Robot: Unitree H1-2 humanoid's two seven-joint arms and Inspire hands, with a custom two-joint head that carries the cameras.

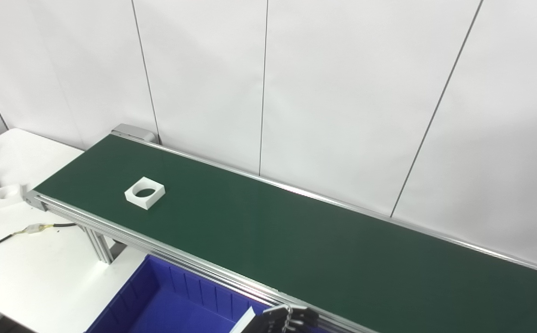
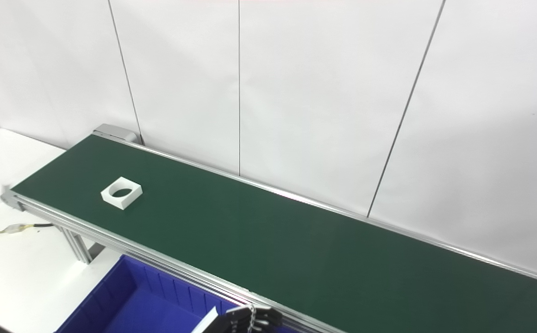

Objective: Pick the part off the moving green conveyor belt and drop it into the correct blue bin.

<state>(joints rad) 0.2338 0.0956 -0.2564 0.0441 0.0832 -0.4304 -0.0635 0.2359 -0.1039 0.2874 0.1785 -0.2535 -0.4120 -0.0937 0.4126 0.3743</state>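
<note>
The white square part [image 1: 144, 192] with a round hole lies flat on the green conveyor belt [image 1: 296, 240], near its left end, approx. mid-width. Only one hand [image 1: 281, 319] is seen, at the bottom edge above the blue bin [image 1: 166, 300]; which arm it belongs to cannot be told, nor whether the fingers [image 2: 254, 317] are open or holding anything. Part and fingers are well apart. For a clean pick, the part should be approached from above, w/ fingers spread wide and closed across opposite flat sides, belt travel being allowed for.
</note>
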